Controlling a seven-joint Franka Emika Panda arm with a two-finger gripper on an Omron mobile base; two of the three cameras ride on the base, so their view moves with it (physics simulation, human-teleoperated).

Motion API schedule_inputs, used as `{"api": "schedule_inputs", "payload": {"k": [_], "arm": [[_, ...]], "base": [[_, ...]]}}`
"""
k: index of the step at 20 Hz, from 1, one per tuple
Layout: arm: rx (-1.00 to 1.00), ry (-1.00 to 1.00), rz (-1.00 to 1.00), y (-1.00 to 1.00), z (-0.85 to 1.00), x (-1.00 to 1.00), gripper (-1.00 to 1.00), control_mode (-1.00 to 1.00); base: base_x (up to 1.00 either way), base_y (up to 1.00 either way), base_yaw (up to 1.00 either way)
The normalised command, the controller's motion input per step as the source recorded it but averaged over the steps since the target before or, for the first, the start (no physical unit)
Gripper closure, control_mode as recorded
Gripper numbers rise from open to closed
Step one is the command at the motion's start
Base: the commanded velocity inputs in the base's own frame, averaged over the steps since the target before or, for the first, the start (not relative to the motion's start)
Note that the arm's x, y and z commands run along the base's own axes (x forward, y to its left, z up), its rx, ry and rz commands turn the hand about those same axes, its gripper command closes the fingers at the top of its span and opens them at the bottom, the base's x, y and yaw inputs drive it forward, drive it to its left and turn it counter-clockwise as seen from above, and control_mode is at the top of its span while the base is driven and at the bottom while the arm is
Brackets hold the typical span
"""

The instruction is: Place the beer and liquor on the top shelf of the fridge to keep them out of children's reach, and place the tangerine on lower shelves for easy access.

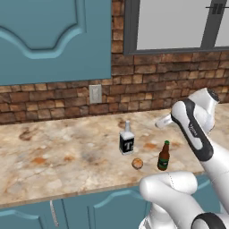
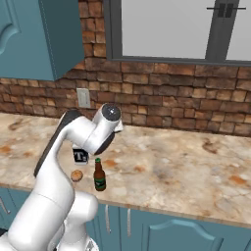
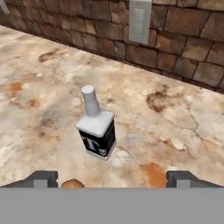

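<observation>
On the far left, teal upper cabinets hang above a brick wall, with a pale outlet plate set into the bricks just above the counter. The counter is a mottled tan stone with rusty patches, and teal cabinet doors run below its front edge.

Moving right along the counter, the liquor stands upright, a white squarish bottle with a black label and pale cap. Just in front of it and slightly to its right lies the tangerine, small and round, apart from the bottle. Next comes the beer, a slim brown bottle standing upright near the counter's front edge, just beside the tangerine but not touching it. All three sit close together on the stone.

To the right of them the white arm rises and bends over the counter, below a grey-framed window.

From the hand view, the gripper hangs above the counter with its two dark fingertips spread wide apart and nothing between them. The liquor stands ahead of it, well clear of the fingers, and the top of the tangerine peeks up just inside the fingertip at the lower left of that view.
</observation>
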Motion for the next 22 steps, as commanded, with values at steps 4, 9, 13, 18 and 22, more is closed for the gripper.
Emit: {"api": "schedule_inputs", "payload": {"k": [4, 9, 13, 18, 22], "arm": [[0.10, -0.23, 0.36, -0.44, -0.16, -0.07, -1.00, -1.00], [0.13, -0.17, 0.34, -0.56, -0.18, -0.16, -1.00, -1.00], [0.20, -0.08, 0.17, -0.33, -0.09, -0.04, -1.00, -1.00], [0.23, -0.11, 0.12, -0.26, -0.23, -0.15, -1.00, -1.00], [0.26, -0.10, 0.03, -0.18, -0.32, -0.15, -1.00, -1.00]], "base": [[0.00, 0.00, 0.00], [0.00, 0.00, 0.00], [0.00, 0.00, 0.00], [0.00, 0.00, 0.00], [0.00, 0.00, 0.00]]}}
